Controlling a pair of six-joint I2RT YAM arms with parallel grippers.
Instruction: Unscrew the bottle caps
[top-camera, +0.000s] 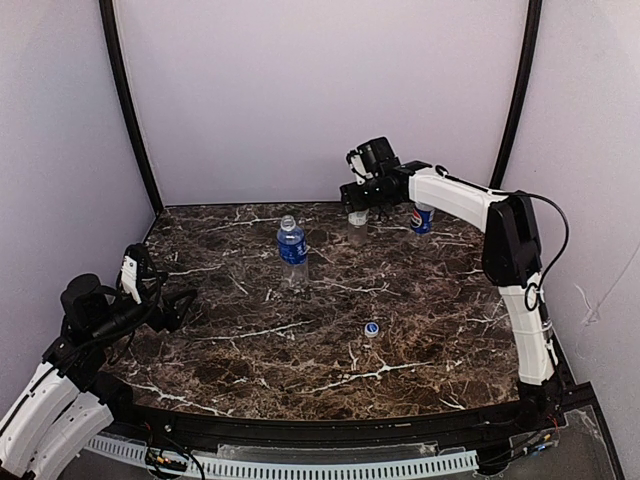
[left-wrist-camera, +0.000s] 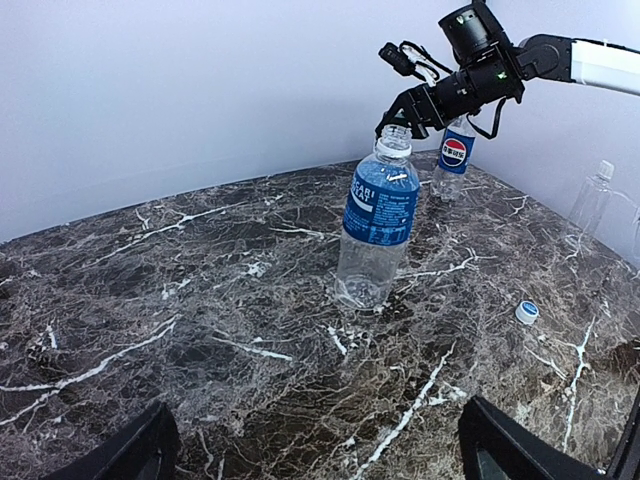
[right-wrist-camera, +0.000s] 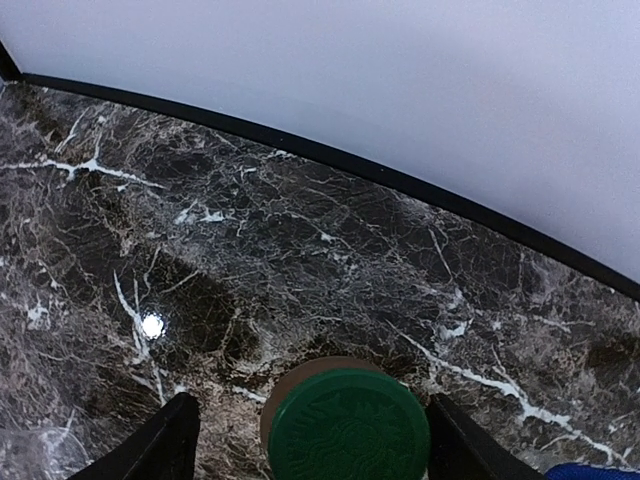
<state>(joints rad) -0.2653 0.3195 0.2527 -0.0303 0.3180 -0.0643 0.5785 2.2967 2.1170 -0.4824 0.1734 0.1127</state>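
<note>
My right gripper (top-camera: 362, 207) is open at the back of the table, its fingers (right-wrist-camera: 170, 440) standing either side of the wide dark green cap (right-wrist-camera: 348, 425) on the clear bottle (top-camera: 358, 217) with a white label, with a gap on the left side only. The logo bottle (top-camera: 421, 217) stands just right of it, its cap hidden. A blue-labelled clear bottle (top-camera: 291, 245) stands mid-table with an open neck (left-wrist-camera: 393, 143). A white cap with a blue top (top-camera: 371, 328) lies loose on the table. A plain clear bottle (left-wrist-camera: 590, 200) with a white cap (left-wrist-camera: 605, 168) stands at the right. My left gripper (top-camera: 178, 303) is open and empty at the left.
The dark marble table (top-camera: 250, 350) is closed in by pale walls at the back and sides, with black posts (top-camera: 130, 110) in the back corners. The right arm (top-camera: 500, 230) stretches along the right side to the back.
</note>
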